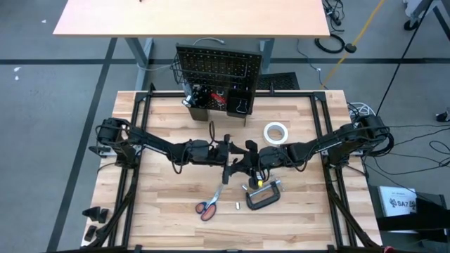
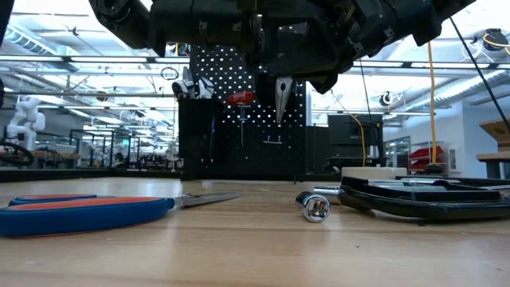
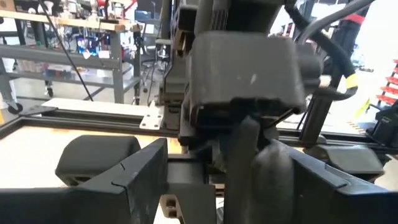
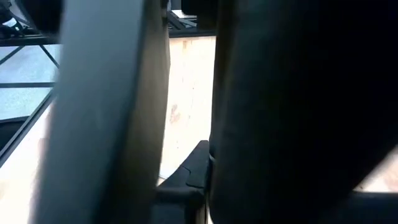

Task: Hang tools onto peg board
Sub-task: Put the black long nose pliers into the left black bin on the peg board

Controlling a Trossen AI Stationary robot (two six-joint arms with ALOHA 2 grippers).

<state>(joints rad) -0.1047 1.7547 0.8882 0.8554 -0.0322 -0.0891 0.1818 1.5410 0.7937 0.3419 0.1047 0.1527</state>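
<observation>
Both grippers meet above the table's middle. My right gripper [image 1: 247, 153] is shut on the dark-handled pliers [image 2: 280, 97], whose nose points down below the arms in the low view. My left gripper [image 1: 226, 151] faces it, open; its fingers [image 3: 140, 180] stand on either side of a dark upright part [image 3: 249, 165] in front of the right gripper, apart from it as far as shows. The peg board [image 1: 218, 69] stands at the far edge; a red screwdriver [image 2: 241, 99] hangs on it. Scissors [image 1: 209, 205], C-clamp [image 1: 264, 196], tape roll [image 1: 276, 132] and socket [image 2: 315, 207] lie on the table. My right gripper is shut on the pliers, but both gripper bodies cover the place of contact, so the part held cannot be told. The pliers' nose [image 2: 280, 102] hangs straight down below the gripper, well clear of the table.
Black bins [image 1: 204, 100] with tools sit along the peg board's lower edge. A thin dark cable loop shows between the bins and the grippers. A small white piece [image 1: 237, 206] lies beside the scissors. A black frame [image 1: 133, 140] borders the table's sides.
</observation>
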